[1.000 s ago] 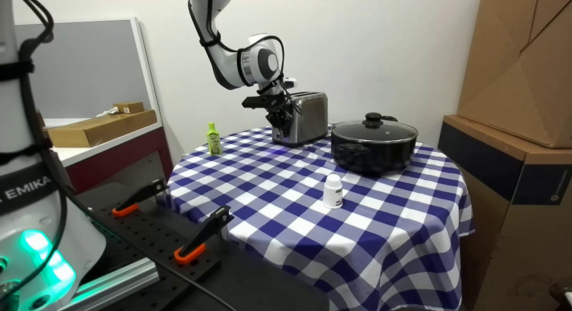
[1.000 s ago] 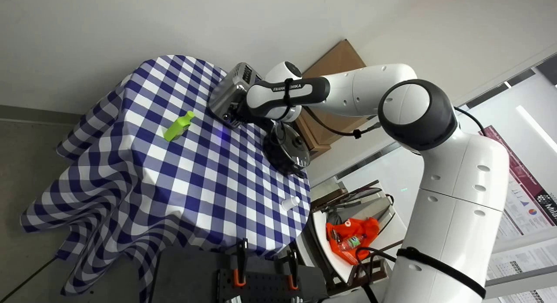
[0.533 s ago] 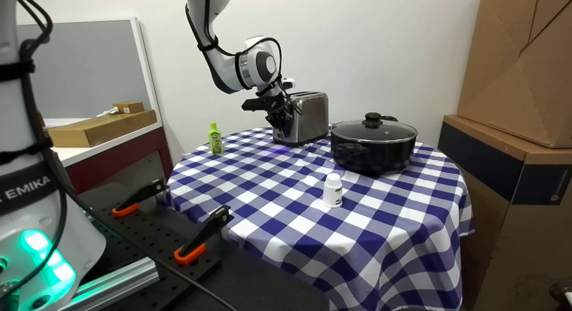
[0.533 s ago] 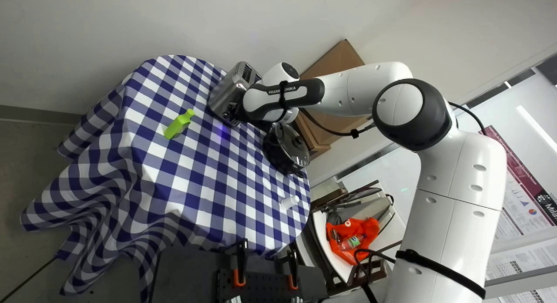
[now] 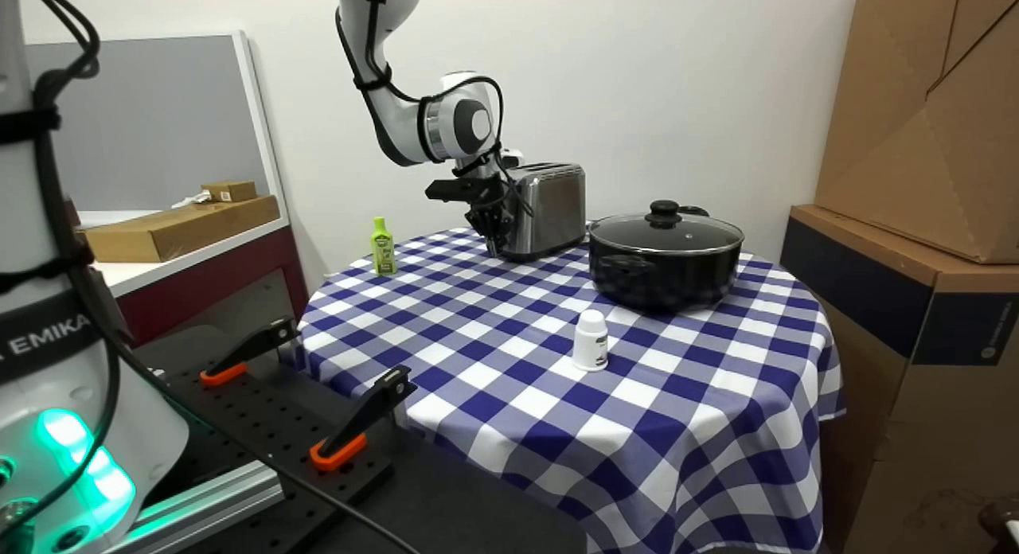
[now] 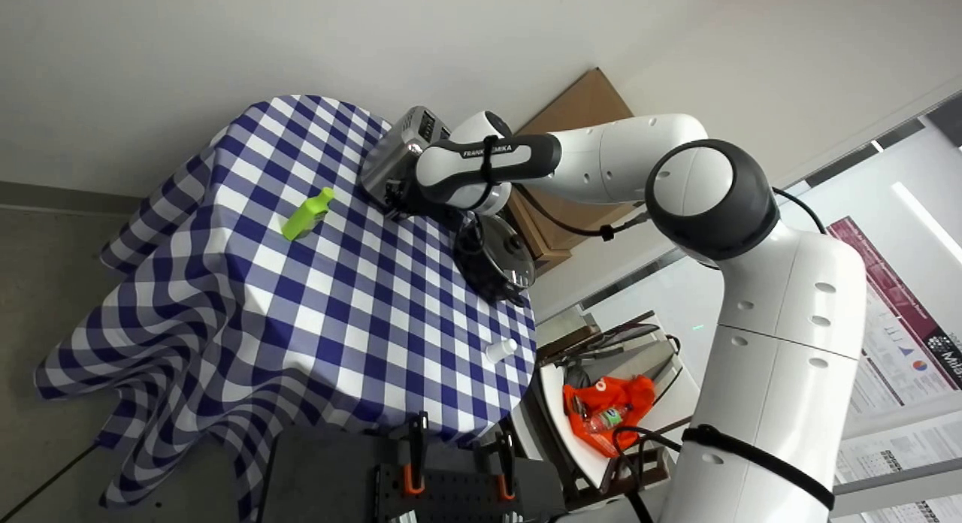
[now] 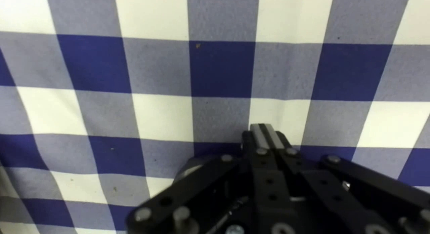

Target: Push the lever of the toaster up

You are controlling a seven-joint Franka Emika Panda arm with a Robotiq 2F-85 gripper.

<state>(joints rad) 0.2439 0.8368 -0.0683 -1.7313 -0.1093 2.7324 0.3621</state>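
Observation:
The silver toaster (image 5: 557, 208) stands at the table's far side and also shows in an exterior view (image 6: 387, 162). Its lever is hidden behind my gripper and wrist in both exterior views and is out of view in the wrist view. My gripper (image 5: 493, 250) points down just beside the toaster's lever end, low near the tablecloth; whether it touches the toaster I cannot tell. In the wrist view my gripper (image 7: 265, 127) is shut with its fingertips together and nothing between them. A dark rounded shape (image 7: 193, 165) shows partly behind the left finger; I cannot tell what it is.
A black pot (image 5: 665, 259) with a glass lid stands to the toaster's right. A green bottle (image 5: 383, 247) stands left of the gripper. A white bottle (image 5: 591, 341) stands nearer the front. The checkered cloth (image 5: 478, 355) covers the round table. A wall is behind the toaster.
My gripper has moved slightly down and to the left along the toaster's end, in the exterior view facing the wall. The blue glow on the cloth beneath it is gone. The toaster has not visibly moved.

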